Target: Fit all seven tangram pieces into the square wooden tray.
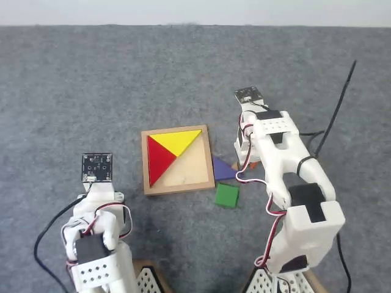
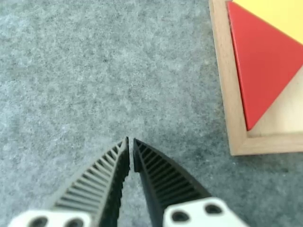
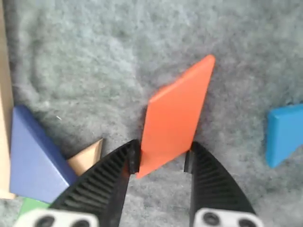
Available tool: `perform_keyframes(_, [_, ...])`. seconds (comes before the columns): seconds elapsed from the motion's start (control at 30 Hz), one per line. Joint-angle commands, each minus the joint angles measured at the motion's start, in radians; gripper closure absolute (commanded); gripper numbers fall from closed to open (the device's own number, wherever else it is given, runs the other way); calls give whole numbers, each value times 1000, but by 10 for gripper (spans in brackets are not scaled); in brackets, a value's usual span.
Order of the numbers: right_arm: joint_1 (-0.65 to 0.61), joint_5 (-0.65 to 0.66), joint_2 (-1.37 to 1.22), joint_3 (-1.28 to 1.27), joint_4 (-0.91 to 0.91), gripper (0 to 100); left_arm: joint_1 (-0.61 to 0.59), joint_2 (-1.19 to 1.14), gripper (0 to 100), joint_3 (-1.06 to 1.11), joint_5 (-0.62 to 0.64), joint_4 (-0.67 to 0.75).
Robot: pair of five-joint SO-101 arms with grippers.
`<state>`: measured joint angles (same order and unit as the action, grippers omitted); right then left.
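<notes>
Just off the square wooden tray, on the rim facing your right arm, the flat orange parallelogram piece is grasped by your right gripper. The jaws press on its two long edges near the end closest to the wrist. Whether it has left the grey carpet you cannot tell. Its long axis runs straight out from the gripper, so you hold it across the narrow width.

A dark blue triangle and a small tan triangle lie between the held piece and that rim, so the carry probably has to pass over them. Inside the tray, a large yellow triangle and a large red triangle are seated, and the bare floor left is the part toward your right arm.

Your left gripper is clenched on nothing above the carpet off the tray's opposite rim, well away from the parallelogram, so the right arm is the nearer one.
</notes>
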<state>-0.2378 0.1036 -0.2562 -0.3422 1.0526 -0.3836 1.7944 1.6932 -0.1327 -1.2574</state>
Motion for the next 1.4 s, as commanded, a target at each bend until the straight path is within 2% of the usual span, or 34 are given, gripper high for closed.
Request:
perform_keyframes(0.0, [2, 9, 30, 31, 21, 859, -3, 18, 985, -8, -9, -5])
perform_keyframes(0.13, [-22, -11, 137, 23, 42, 859, -3, 18, 985, -8, -9, -5])
perform_keyframes(0.27, [-107, -40, 213, 23, 76, 859, -3, 18, 985, -8, -9, -5])
perform_keyframes(0.43, [-234, -41, 226, 29, 88, 859, -3, 18, 985, -8, -9, -5])
perform_keyframes(0.6, [-286, -64, 226, 28, 84, 859, -3, 18, 985, -8, -9, -5])
perform_keyframes(0.8, [-269, -69, 234, 28, 87, 857, -3, 18, 985, -8, -9, -5])
perform_keyframes(1.07, [-59, -167, 225, 72, 58, 853, -3, 18, 985, -8, -9, -5])
perform_keyframes(1.27, [-16, -176, 188, 60, 50, 745, -3, 18, 985, -8, -9, -5])
perform_keyframes(1.37, [-16, -176, 124, 60, 12, 735, -3, 18, 985, -8, -9, -5])
